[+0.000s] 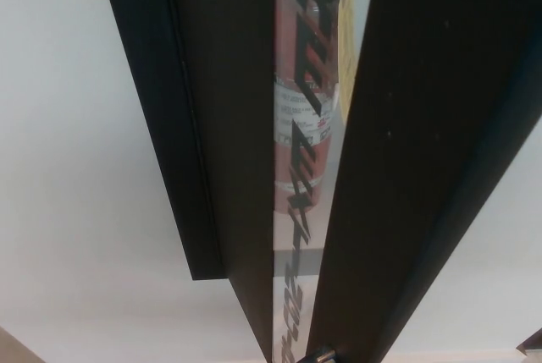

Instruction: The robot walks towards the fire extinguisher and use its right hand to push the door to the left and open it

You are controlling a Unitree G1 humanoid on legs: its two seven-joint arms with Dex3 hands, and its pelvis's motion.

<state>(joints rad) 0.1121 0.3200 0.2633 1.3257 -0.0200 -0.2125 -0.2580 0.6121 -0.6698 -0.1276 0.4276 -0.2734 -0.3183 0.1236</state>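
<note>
A red fire extinguisher [298, 139] with a white label stands behind a narrow glass pane [288, 278] that carries black lettering. The pane belongs to the cabinet door, whose dark frame [423, 168] runs down its right side. Another dark frame piece [212, 126] runs down the pane's left side. A small metal knob [320, 354] shows at the bottom of the right frame. Neither of my hands shows in the head view. A small dark shape [532, 344] sits at the lower right corner; I cannot tell what it is.
White wall [76, 177] fills the left of the picture and also lies to the right of the cabinet. A tan strip [15, 348], perhaps floor, shows at the bottom left corner. The camera is very close to the cabinet.
</note>
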